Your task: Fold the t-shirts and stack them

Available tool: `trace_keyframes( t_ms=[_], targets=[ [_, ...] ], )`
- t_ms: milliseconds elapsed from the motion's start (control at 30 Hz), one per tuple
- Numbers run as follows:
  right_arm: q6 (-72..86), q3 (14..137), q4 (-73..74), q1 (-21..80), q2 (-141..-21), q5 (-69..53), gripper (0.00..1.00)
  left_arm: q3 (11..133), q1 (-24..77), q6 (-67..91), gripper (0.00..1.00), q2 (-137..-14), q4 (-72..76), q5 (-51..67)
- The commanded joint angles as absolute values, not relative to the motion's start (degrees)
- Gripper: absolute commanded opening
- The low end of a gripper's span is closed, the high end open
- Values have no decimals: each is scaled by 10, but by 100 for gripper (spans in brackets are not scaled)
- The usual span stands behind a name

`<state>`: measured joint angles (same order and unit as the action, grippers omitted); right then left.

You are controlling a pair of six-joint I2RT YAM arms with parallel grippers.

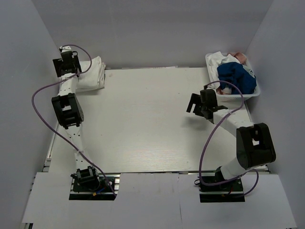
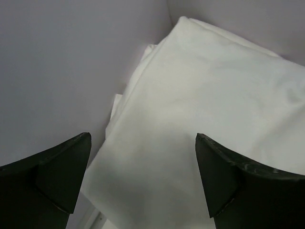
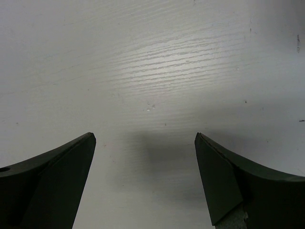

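Note:
A folded white t-shirt stack (image 1: 92, 73) lies at the table's far left corner, against the wall. It fills the left wrist view (image 2: 205, 105). My left gripper (image 1: 66, 61) is open and empty, hovering just above the stack's left end (image 2: 143, 138). My right gripper (image 1: 196, 106) is open and empty over bare table at the right (image 3: 145, 138). A white basket (image 1: 252, 94) at the far right holds a white garment (image 1: 222, 59), a blue one (image 1: 236, 76) and a pink one. No black print shows.
The white table (image 1: 152, 119) is bounded by grey walls on the left, back and right. The basket stands just behind my right gripper. Purple cables loop over both arms.

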<state>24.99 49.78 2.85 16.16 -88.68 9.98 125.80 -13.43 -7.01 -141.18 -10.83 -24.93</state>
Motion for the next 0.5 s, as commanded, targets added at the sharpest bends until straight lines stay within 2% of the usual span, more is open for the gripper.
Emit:
trace_keyframes(
  t_ms=[0,167,267,333,467],
  targets=[
    [243,484,13,166,-824,93,90,1253,-126,-22,100,-1271,-142,-179],
    [240,418,7,164,-719,89,90,1164,-96,54,100,-1155,-194,-44],
    [250,379,9,163,-658,85,90,1058,-22,48,100,-1066,-146,-77],
    [259,342,8,164,-600,79,90,985,27,93,100,-1029,-136,-115],
    [272,290,10,163,-533,76,90,820,96,195,100,-931,-112,-109]
  ],
)
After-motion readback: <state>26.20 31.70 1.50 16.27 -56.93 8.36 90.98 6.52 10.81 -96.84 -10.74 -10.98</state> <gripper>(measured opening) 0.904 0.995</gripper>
